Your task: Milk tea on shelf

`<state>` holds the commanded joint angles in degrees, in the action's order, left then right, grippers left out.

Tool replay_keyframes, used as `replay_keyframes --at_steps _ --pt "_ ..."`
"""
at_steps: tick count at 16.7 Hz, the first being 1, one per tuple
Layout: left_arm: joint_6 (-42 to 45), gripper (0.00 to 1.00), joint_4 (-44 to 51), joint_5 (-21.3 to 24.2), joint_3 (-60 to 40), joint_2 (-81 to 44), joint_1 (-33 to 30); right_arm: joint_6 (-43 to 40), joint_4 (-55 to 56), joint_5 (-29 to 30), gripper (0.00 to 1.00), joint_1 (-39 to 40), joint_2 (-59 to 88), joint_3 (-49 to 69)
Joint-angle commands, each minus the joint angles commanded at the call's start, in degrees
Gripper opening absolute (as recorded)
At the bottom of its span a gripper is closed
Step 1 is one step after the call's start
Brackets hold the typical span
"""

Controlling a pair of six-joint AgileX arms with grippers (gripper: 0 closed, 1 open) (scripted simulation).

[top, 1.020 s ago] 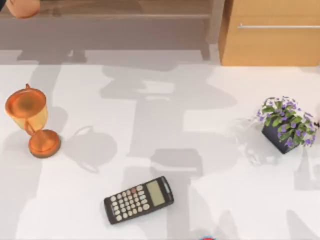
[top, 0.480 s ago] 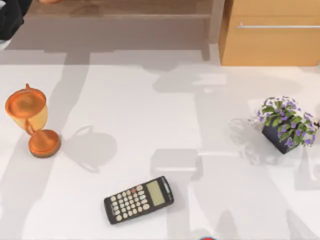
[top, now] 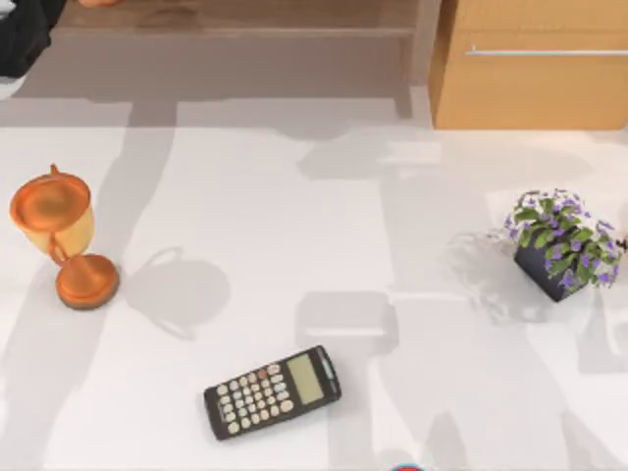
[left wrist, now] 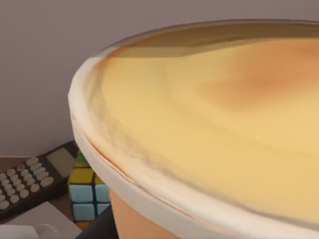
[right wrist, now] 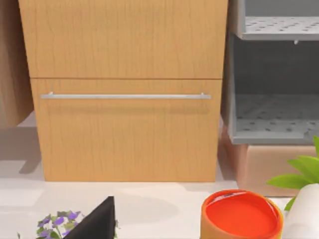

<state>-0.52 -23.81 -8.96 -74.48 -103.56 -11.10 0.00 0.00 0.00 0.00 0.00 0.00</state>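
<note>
Close up, milk tea cup [left wrist: 209,149], tan liquid.

The desk [top: 294,226] is seen from above. The shelf [top: 235,25] is set at 12 o'clock, with the drawer cabinet [top: 535,78] just beside it at 1 o'clock. A trophy [top: 61,240] is found at 9 o'clock, a potted plant [top: 561,243] at 3 o'clock, and a calculator [top: 272,392] at 6 o'clock.
</note>
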Motion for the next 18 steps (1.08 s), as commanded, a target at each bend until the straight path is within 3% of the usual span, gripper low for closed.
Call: replay_keyframes --at_steps 18 --pt "0.04 0.00 -3.67 0.85 -5.38 -9.07 0.48 0.00 0.00 0.00 1.00 0.00 0.00 0.00"
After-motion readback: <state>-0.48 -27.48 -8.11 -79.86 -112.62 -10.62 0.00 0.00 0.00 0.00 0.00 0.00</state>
